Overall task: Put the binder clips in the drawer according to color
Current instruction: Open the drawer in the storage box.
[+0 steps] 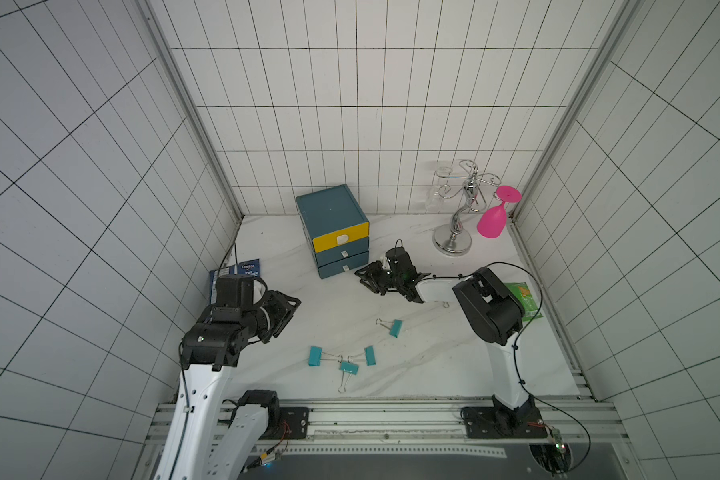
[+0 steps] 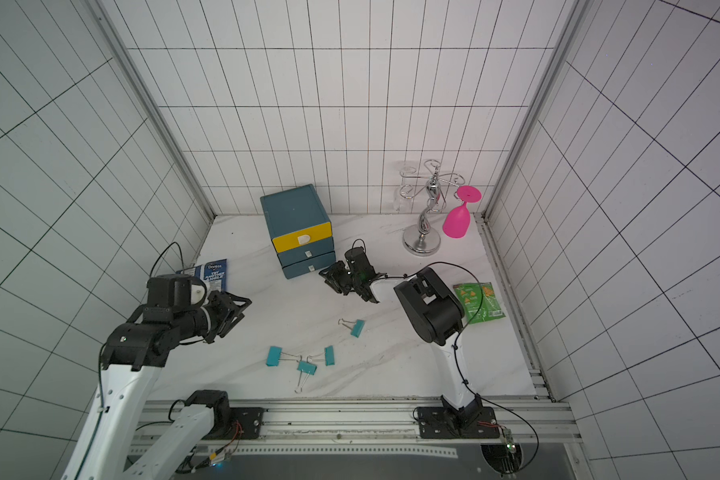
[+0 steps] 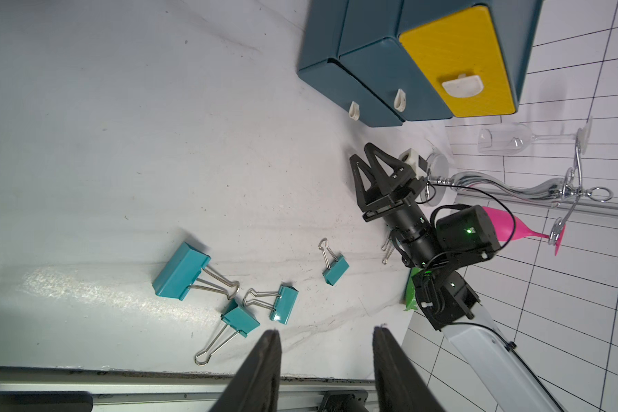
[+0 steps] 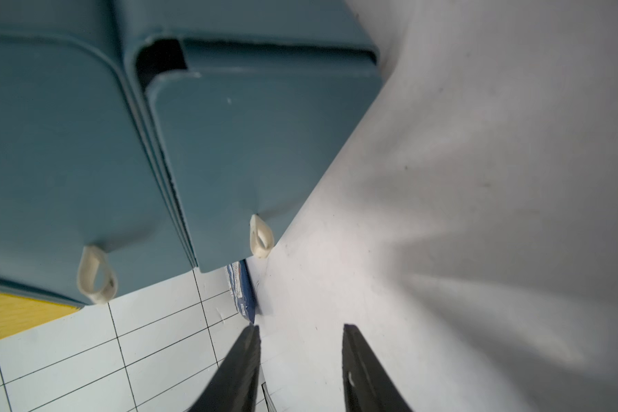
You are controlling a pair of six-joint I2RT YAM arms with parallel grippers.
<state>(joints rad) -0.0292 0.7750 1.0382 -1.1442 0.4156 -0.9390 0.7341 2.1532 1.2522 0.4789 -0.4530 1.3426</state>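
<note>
Lower centre in both top views: four teal clips (image 1: 348, 368) loose on the table (image 1: 454, 365), none stowed. Drawer cabinet (image 1: 332, 210) mid-frame, drawers look shut. Right gripper (image 4: 300, 325) near the bottom pull tab (image 4: 261, 237), left gripper (image 3: 327, 330) above the clips: both half-open, empty.

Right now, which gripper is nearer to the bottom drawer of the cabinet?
Right. The right gripper sits just in front of the bottom drawer, pointing toward its pull tab. The left gripper is farther off to the side, near the blue packet.
</note>
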